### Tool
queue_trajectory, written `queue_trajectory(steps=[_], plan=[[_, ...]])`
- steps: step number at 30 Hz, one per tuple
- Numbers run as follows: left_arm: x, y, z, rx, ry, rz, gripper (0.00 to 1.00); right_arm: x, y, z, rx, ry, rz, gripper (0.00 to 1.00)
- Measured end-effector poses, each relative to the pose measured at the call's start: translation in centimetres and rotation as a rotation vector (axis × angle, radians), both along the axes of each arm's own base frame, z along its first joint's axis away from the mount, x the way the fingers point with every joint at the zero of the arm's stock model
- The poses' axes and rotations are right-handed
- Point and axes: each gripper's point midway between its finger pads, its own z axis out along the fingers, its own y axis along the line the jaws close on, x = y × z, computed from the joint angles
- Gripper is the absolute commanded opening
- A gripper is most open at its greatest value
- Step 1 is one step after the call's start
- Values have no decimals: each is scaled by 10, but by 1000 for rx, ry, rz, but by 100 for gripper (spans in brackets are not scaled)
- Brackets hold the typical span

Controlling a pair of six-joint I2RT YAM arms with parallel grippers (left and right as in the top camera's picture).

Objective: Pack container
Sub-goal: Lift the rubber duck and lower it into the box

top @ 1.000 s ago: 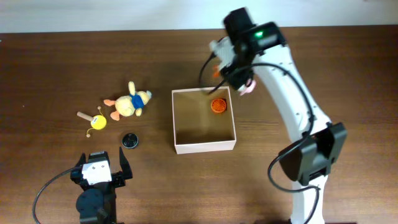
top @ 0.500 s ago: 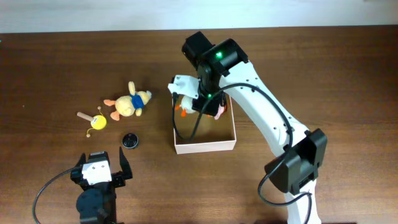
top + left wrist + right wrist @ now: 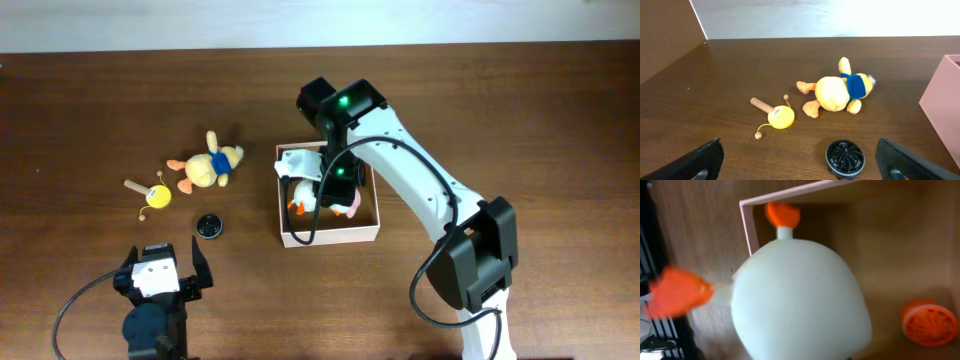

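Release wants care: the right tool [image 3: 328,188], clamped on the white plush toy [image 3: 800,300], hangs over the container [image 3: 330,238], whose floor lies directly beneath it, so lower until the toy rests clear of the orange disc [image 3: 929,325], then open.

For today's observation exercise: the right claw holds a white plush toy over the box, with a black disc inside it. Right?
No: the disc inside the box is orange, as the right wrist view shows; the right claw does hold the white plush toy.
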Motion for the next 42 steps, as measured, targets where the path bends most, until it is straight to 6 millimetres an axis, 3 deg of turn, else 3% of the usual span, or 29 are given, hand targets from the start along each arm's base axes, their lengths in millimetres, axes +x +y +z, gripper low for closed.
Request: queue_trajectory(steps=[22, 38, 42], plan=[[0, 0, 0, 0, 0, 0, 99, -19, -7, -64, -22, 83, 2, 4], [0, 0, 0, 0, 0, 0, 99, -12, -3, -67, -3, 55, 2, 4], [0, 0, 0, 0, 0, 0, 99, -12, -3, -67, -2, 54, 6, 15]])
